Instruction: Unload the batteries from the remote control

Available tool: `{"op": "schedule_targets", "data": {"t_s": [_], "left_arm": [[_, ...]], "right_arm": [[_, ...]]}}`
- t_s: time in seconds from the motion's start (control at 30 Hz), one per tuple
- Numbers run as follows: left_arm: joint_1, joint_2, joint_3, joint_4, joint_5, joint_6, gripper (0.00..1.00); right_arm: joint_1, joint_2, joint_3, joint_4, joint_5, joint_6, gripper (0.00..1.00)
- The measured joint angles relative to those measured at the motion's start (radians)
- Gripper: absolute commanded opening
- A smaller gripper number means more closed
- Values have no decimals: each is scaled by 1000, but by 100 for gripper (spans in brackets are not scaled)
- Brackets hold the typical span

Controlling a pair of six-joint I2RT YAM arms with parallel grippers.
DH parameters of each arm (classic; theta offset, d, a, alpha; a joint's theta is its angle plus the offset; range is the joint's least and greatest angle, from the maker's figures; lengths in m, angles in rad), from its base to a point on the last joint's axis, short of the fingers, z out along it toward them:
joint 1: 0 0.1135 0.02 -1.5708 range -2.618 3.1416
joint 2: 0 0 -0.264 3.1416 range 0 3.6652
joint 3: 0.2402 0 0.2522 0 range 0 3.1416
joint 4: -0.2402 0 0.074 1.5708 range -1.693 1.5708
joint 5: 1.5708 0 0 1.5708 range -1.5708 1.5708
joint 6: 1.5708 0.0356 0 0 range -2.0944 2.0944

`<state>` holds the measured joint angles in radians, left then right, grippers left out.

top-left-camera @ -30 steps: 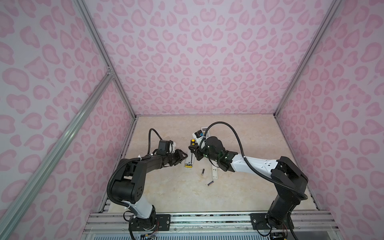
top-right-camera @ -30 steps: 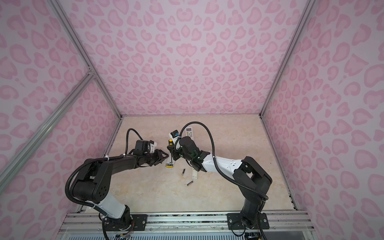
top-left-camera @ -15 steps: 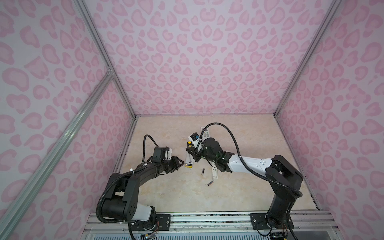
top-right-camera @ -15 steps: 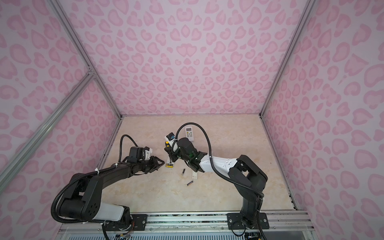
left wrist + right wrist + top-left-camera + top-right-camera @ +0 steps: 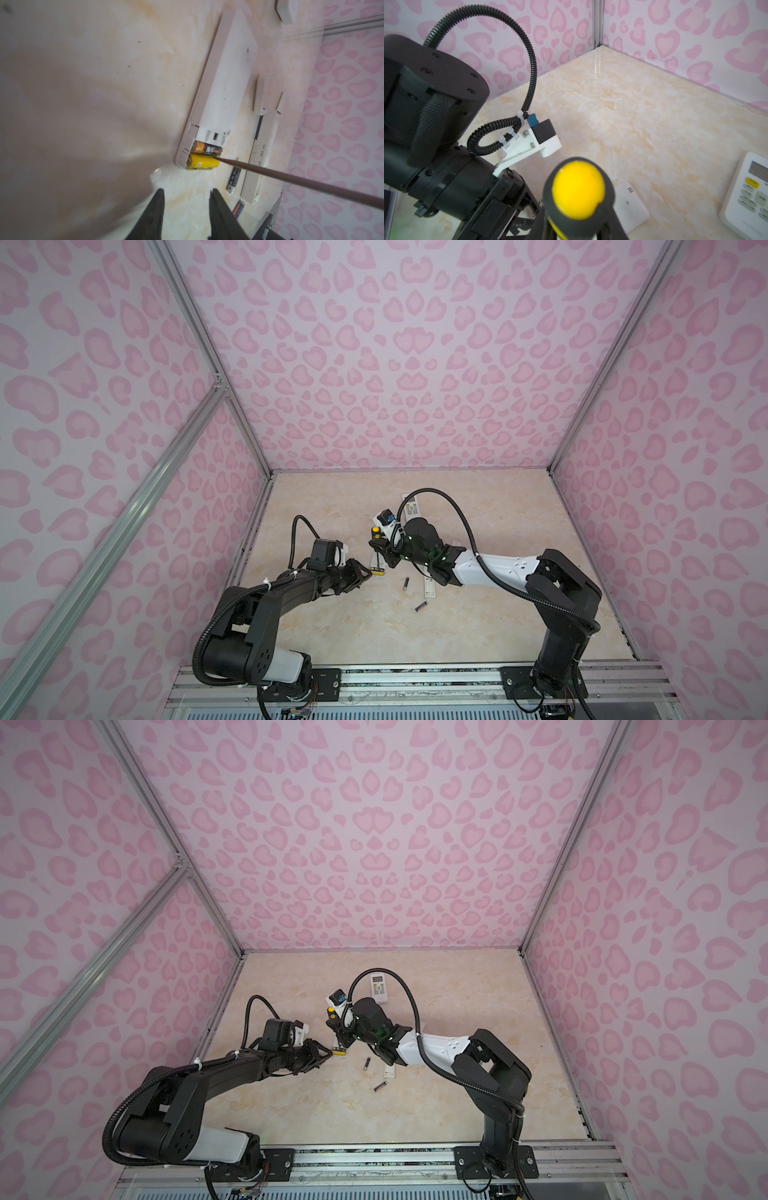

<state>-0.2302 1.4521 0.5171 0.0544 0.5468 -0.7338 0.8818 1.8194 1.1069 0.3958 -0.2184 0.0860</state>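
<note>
The remote control (image 5: 226,79) is white and lies face down with its battery bay uncovered. Two batteries sit in the bay: a black-and-gold one (image 5: 207,148) and a yellow one (image 5: 202,163), the latter also seen in both top views (image 5: 378,571) (image 5: 340,1051). My left gripper (image 5: 187,193) (image 5: 365,571) is open and empty, just short of the bay. My right gripper (image 5: 380,545) (image 5: 577,230) is shut on a black-and-yellow screwdriver (image 5: 578,190). The screwdriver's tip (image 5: 216,158) rests at the yellow cell's end. Two loose batteries (image 5: 406,583) (image 5: 421,606) lie on the table.
A slim white remote (image 5: 260,158) and a detached cover (image 5: 266,93) lie beside the open one. A white air-conditioner remote (image 5: 379,988) (image 5: 749,193) sits further back. Pink patterned walls enclose the marble-look table (image 5: 498,510) on three sides.
My left arm has sunk lower and its gripper has eased back from the remote, its jaws a little narrower. My right gripper with the screwdriver has shifted slightly left.
</note>
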Motion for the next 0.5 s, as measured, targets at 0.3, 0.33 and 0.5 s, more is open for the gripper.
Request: {"op": "schedule_targets", "data": {"t_s": [0.3, 0.33, 0.5], "left_arm": [[-25, 3, -1, 7, -14, -23, 23], [-33, 4, -3, 12, -14, -27, 21], [-81, 24, -11, 36, -21, -59, 15]], "right_arm": [[0, 11, -8, 9, -10, -7, 0], [0, 11, -13, 13, -11, -8, 0], [-1, 11, -26, 31, -14, -10, 0]]}}
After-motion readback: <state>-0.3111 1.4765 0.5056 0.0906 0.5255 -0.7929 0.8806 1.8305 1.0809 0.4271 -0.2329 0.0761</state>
